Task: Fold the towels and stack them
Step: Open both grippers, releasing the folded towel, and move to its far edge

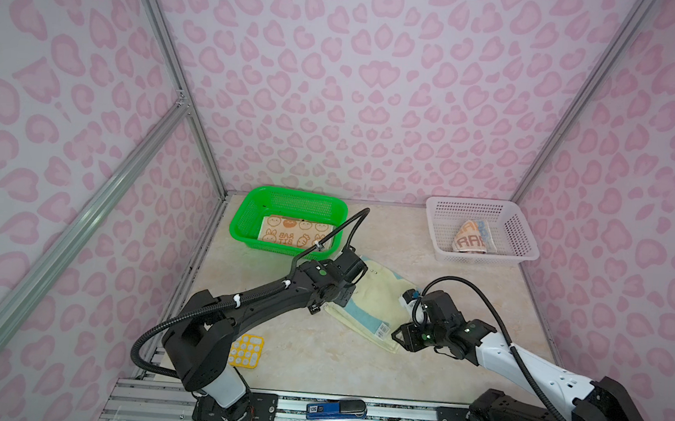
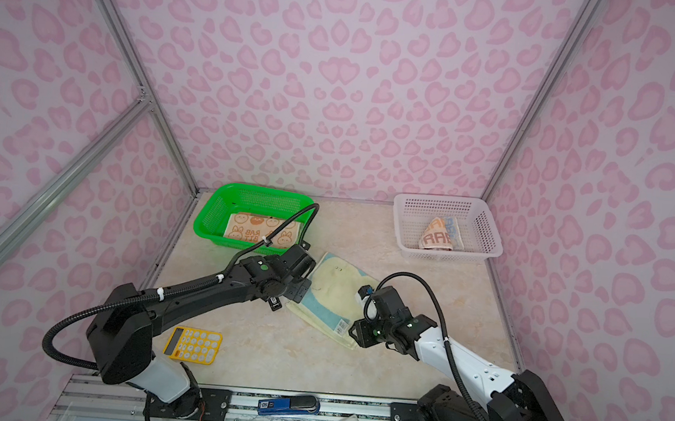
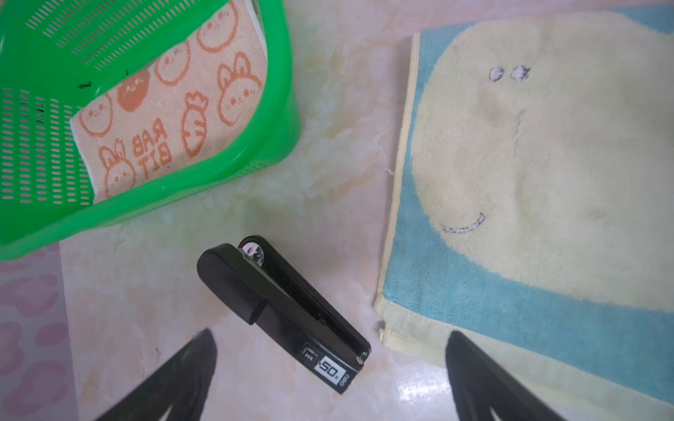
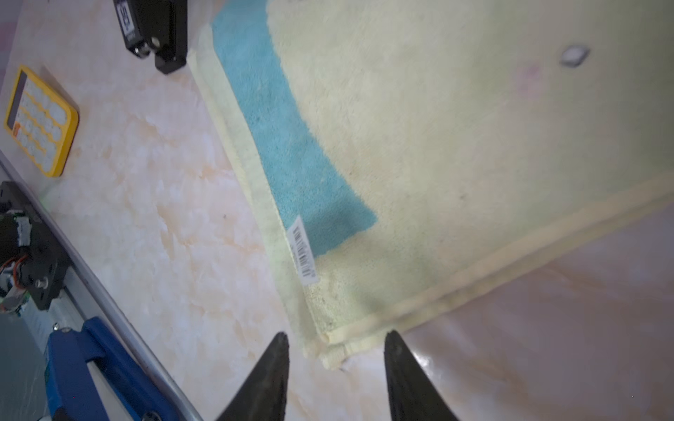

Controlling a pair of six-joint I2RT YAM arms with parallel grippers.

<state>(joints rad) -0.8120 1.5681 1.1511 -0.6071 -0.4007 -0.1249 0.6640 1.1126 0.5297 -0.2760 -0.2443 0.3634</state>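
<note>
A folded light blue towel (image 1: pixel 373 302) (image 2: pixel 336 299) with a cream edge and a cream face print lies flat mid-table. My left gripper (image 3: pixel 330 339) stands wide open and empty over the table beside that towel's (image 3: pixel 529 182) left edge. At the towel's (image 4: pixel 401 145) near corner my right gripper (image 4: pixel 336 334) is open, the layered corner lying loose between its fingertips. A beige rabbit towel (image 1: pixel 292 232) (image 3: pixel 164 109) rests folded in the green basket (image 1: pixel 243 220). A crumpled cream "RAB" towel (image 1: pixel 471 238) sits in the white basket (image 1: pixel 524 244).
A black stapler (image 3: pixel 284 313) lies on the table under my left gripper, close to the towel's edge. A yellow calculator (image 2: pixel 192 344) (image 4: pixel 40 120) sits front left. A blue stapler (image 1: pixel 335 409) rests on the front rail. Pink patterned walls enclose three sides.
</note>
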